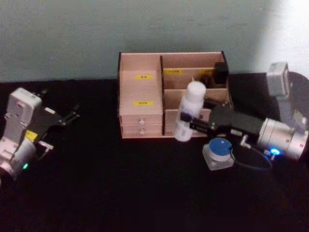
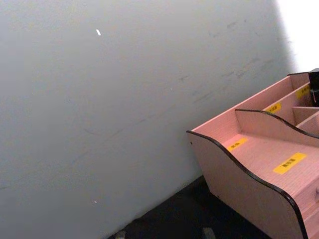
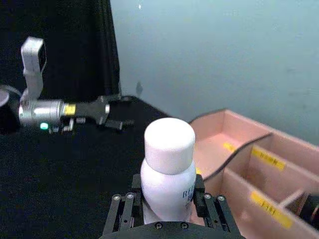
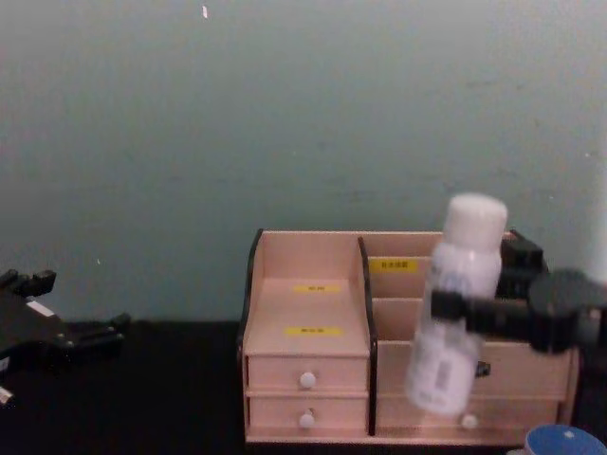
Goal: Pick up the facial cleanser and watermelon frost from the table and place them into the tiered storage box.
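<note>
Gripping the white bottle (image 1: 189, 108) about its middle, the right gripper (image 1: 195, 122) has its two fingers clamped on either side of the body, as the right wrist view shows plainly. The bottle hangs in front of the right half of the box (image 1: 140, 87), close to its lower front compartments and not inside any of them. It is tilted: in the chest view the rounded cap leans up and to the right, level with the box's top edge, while the base points down and to the left in front of the drawer row and appears clear of the table (image 1: 120, 183). The right arm reaches in from the right, held roughly level well above the table.

The jar (image 1: 219, 151) with its blue lid stands upright on the table in front of the box's right end, just beside the right arm and apart from the bottle. Small black bottles (image 1: 219, 72) sit in the box's rear right compartment.

The left gripper (image 1: 72, 116) rests well off to the left, far from the box, its fingers spread apart and holding nothing
</note>
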You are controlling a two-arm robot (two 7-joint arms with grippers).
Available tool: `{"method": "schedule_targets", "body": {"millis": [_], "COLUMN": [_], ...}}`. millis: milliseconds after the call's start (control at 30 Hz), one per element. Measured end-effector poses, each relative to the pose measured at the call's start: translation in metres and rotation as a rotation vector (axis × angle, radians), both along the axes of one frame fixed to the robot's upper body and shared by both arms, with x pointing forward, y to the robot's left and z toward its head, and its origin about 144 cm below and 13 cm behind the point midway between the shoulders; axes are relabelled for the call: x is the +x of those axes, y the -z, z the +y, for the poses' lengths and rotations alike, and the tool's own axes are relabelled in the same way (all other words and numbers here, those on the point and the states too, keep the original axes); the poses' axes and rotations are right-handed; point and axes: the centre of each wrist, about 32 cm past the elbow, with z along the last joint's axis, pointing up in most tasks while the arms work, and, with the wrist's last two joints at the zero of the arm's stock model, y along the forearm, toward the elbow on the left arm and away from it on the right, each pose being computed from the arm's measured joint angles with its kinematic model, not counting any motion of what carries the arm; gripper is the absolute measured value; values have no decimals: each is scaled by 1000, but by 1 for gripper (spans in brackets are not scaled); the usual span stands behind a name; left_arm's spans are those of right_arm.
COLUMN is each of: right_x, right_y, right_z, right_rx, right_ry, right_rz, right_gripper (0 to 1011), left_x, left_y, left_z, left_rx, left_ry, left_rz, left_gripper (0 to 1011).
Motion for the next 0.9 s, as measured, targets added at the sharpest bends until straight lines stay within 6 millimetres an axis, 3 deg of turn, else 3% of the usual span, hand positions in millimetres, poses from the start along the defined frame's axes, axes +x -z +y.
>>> {"method": "schedule_targets", "body": {"millis": [400, 900], "right_x": [33, 70], "right_y": [-34, -39], "right_z": [5, 10], "right_rx": [60, 51], "right_ry": [58, 152], "right_rz": [-109, -134], "right_gripper": [593, 593], "left_x": [0, 0], "left_y": [0, 0], "left_z": [0, 0], "left_rx": [0, 0], "left_ry": [0, 0], "left_rz": [0, 0], "left_gripper": [1001, 1002]}}
